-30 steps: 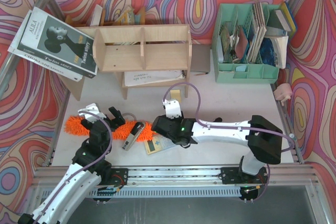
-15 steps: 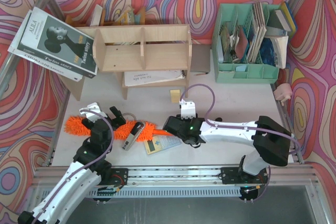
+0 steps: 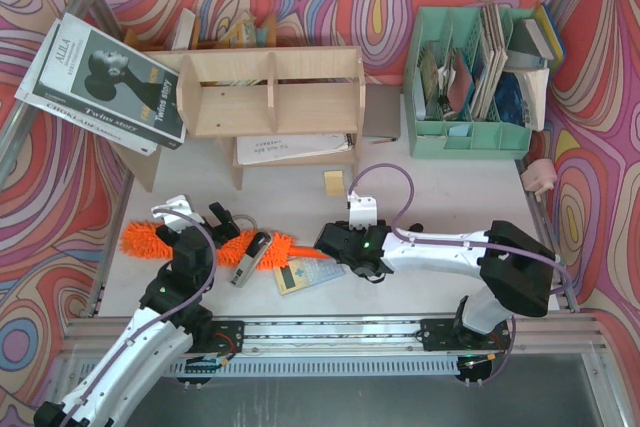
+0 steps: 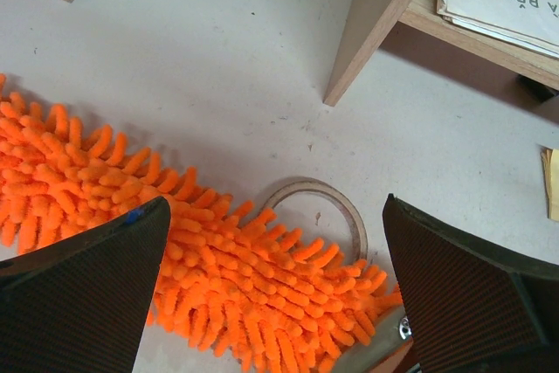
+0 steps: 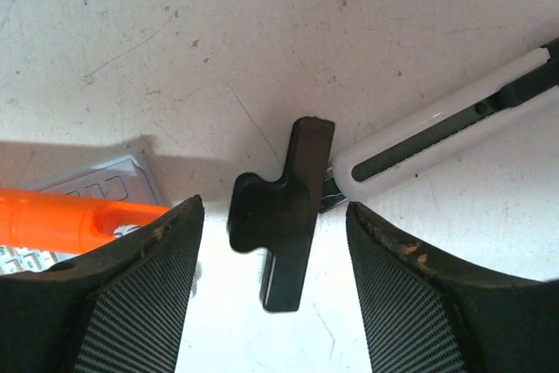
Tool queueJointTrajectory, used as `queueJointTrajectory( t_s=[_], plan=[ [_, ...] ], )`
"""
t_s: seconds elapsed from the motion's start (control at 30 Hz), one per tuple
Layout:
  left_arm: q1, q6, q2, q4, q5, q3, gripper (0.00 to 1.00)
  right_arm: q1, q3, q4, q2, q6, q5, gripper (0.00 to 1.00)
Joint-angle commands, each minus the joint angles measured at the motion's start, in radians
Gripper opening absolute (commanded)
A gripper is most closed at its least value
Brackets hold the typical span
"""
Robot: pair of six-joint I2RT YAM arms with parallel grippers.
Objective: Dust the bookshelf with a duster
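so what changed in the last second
The right arm drew back to the right; the right gripper opened wider, beside the handle of the duster. The duster, the bookshelf and the open left gripper over it stayed put.

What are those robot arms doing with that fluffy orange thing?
Two robot arms are meant to dust the wooden bookshelf, but the dusting hasn't begun. The orange duster lies flat on the table in front of it. The left gripper hangs open right above the fluffy part. The right gripper, open too, sits low beside the handle. Neither one is holding the duster.
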Motion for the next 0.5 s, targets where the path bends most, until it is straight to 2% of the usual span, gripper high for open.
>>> queueJointTrajectory(
  t_s=[0.0,0.3,0.47],
  plan=[
    [-0.001,0.012,-0.009,0.015,-0.013,-0.004,0.98,-0.003,0.008,-0.004,-0.009,0.042,0.014,0.67],
    [-0.001,0.01,-0.027,0.007,-0.026,-0.007,0.98,0.002,0.109,-0.043,-0.038,0.025,0.046,0.7],
    [-0.001,0.005,-0.056,-0.011,-0.041,-0.011,0.98,0.058,0.22,-0.044,-0.015,0.03,0.05,0.71]
  ],
)
